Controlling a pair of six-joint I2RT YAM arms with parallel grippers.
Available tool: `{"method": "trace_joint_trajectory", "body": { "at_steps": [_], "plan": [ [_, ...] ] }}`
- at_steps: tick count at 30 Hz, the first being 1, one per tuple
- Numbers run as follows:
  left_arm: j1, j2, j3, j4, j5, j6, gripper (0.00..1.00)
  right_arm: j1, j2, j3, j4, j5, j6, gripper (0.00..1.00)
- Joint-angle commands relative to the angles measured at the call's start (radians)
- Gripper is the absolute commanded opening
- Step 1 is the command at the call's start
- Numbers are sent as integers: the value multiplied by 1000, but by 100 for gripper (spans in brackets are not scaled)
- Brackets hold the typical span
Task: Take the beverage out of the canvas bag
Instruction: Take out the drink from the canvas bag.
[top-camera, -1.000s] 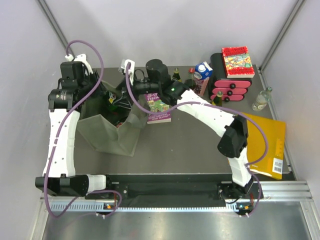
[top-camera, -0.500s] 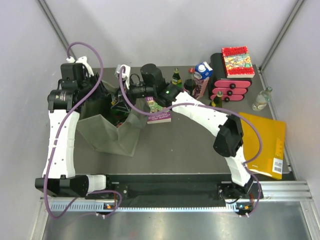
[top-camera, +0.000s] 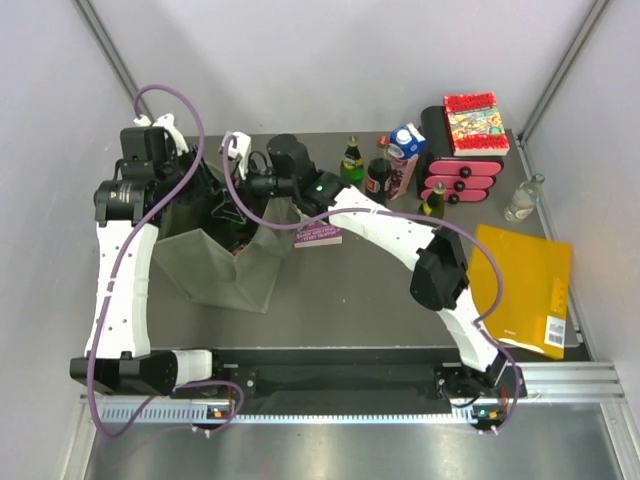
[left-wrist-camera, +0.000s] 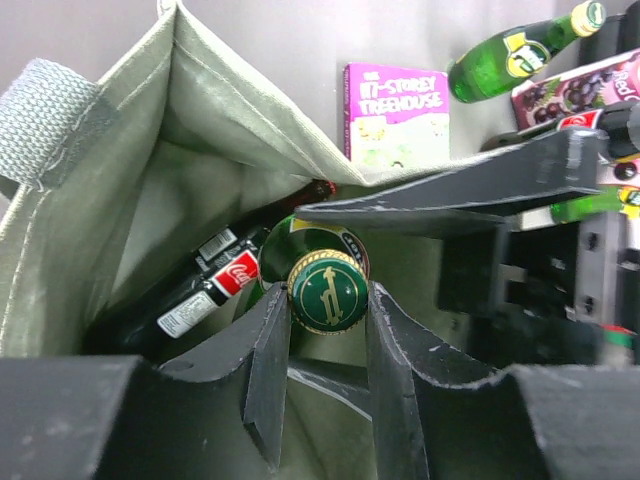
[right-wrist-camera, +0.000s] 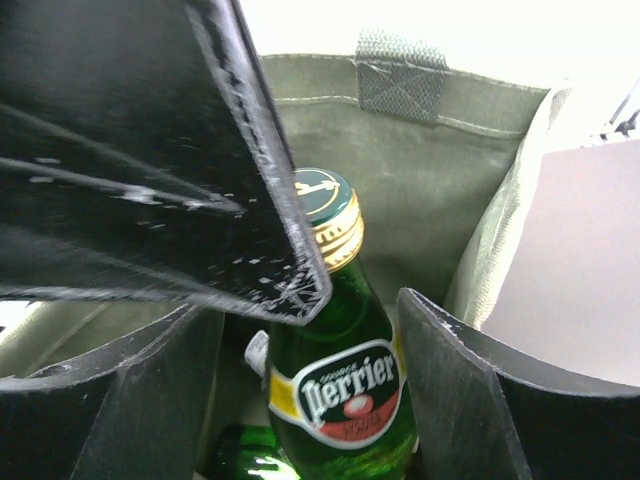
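**Right arm has moved a little lower at the bag; bottle not out yet.**
Over the last second the right gripper (right-wrist-camera: 305, 320) moved a little left and down in the mouth of the bag (top-camera: 215, 265). Its jaws stand open astride the body of the green bottle (right-wrist-camera: 340, 390), with a gap showing on one side, so it holds nothing. The left gripper (left-wrist-camera: 326, 300) has not moved: part-closed, seemingly on the bottle's neck at the cap, holding it upright inside the bag. I read this as a handover or two-arm lift about to start. A cola bottle (left-wrist-camera: 215, 285) lies lower in the bag. Dark grey table (top-camera: 380, 290), pale walls close on three sides. The carton (top-camera: 404, 150), pink box (top-camera: 462, 178) and yellow envelope (top-camera: 530, 285) lie well apart from the bag.
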Motion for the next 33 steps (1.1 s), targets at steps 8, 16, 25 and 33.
{"method": "trace_joint_trajectory", "body": {
  "at_steps": [8,16,25,33],
  "plan": [
    [2,-68,74,114,88,-73,0,19,12,56,111,38,7,43],
    [2,-67,108,108,90,-111,10,18,-28,8,166,-15,4,6],
    [2,-80,175,120,53,-131,57,-1,-94,-58,294,-58,84,0],
    [2,-113,208,111,-47,-84,64,-21,-132,-52,361,-86,174,0]
  ]
}}
